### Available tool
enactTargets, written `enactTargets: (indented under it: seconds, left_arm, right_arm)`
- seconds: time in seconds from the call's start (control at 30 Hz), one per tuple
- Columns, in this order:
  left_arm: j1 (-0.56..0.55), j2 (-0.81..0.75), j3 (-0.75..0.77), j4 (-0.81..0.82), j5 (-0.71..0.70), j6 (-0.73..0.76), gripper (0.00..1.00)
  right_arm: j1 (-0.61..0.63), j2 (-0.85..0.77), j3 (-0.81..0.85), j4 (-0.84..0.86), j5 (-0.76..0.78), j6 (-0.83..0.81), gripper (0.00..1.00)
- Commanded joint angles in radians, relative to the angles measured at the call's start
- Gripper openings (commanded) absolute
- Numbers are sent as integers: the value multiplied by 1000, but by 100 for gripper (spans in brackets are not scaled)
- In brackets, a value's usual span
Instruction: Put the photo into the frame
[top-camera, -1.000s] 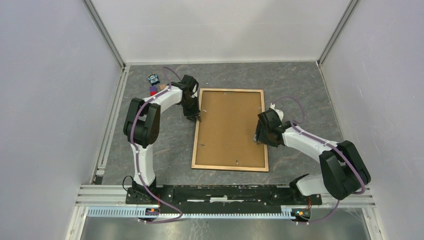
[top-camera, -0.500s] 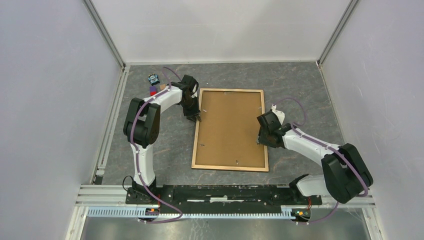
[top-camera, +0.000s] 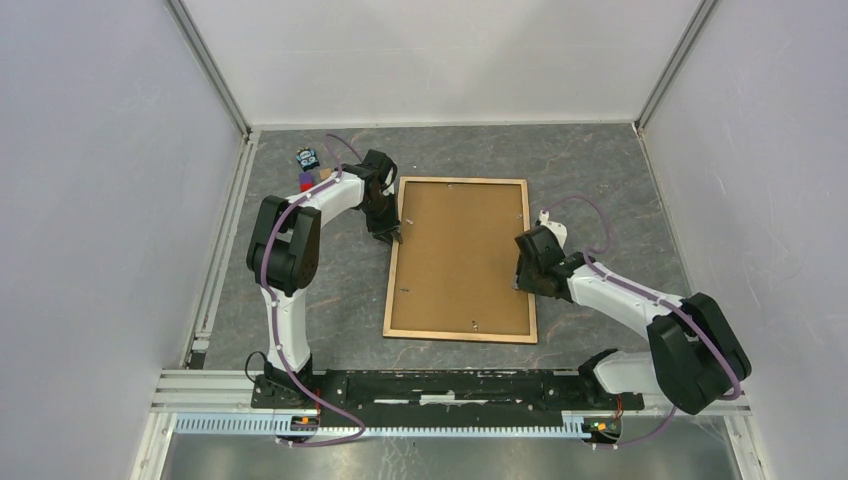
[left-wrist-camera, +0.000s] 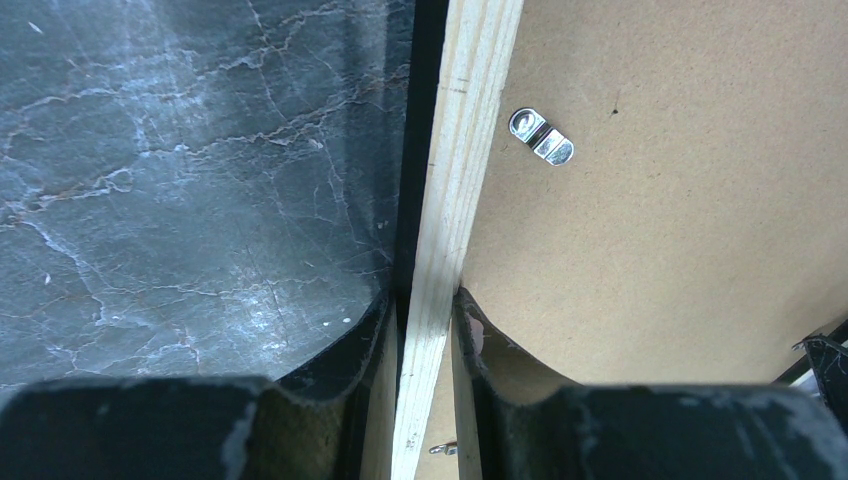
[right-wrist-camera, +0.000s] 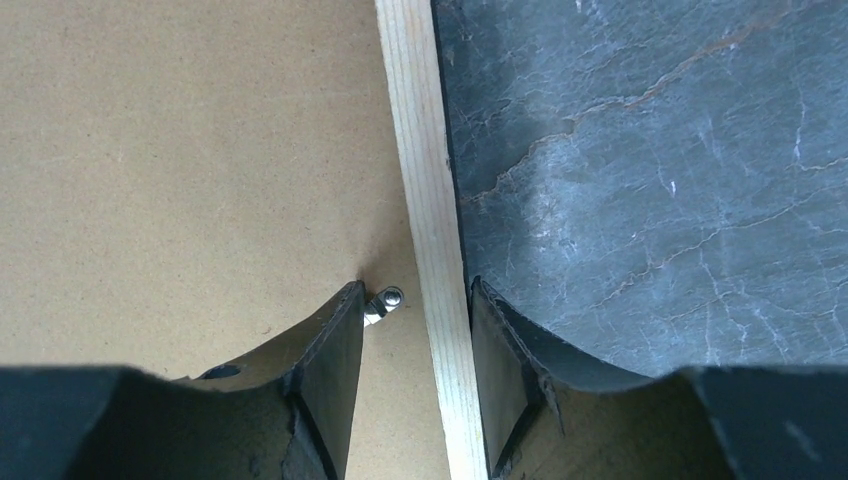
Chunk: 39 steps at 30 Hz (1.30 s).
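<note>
The frame (top-camera: 391, 290) lies face down on the grey table, its light wood rails around a brown backing board (top-camera: 460, 255). My left gripper (top-camera: 388, 236) is shut on the left rail (left-wrist-camera: 455, 150): one finger is outside it and the other is on the board side. My right gripper (top-camera: 521, 280) straddles the right rail (right-wrist-camera: 420, 150) and is open. Its outer finger lies against the rail, while the inner finger (right-wrist-camera: 335, 340) stands off it on the board, by a small metal clip (right-wrist-camera: 383, 303). The photo is hidden.
Another metal clip (left-wrist-camera: 541, 137) sits on the board near the left rail. Small objects, a blue-black one (top-camera: 308, 158) and a red-purple one (top-camera: 305, 181), lie at the back left behind my left arm. Enclosure walls close in the table on three sides.
My right gripper has slid a little nearer along the right rail and its jaws have narrowed. The left arm and the frame have not moved.
</note>
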Motion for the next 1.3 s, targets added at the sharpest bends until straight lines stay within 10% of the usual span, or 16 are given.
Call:
enactTargets:
  seconds: [0.0,0.93,1.07,1.27]
  left_arm:
    - [-16,7,-23,28,47,-65,14]
    - [-17,14,-22,27,44,-62,13]
    - [-17,8,-22,28,44,-62,13]
    - [-13,-20,-30,39,39,-31,28]
  right_arm:
    - [18,8,-62,-76,-50,-67,47]
    - [18,35,-67,17,3,-395,0]
    - [17,44,-47,29,7,-430,0]
    - [17,-3,-20,42,-27,-460,27]
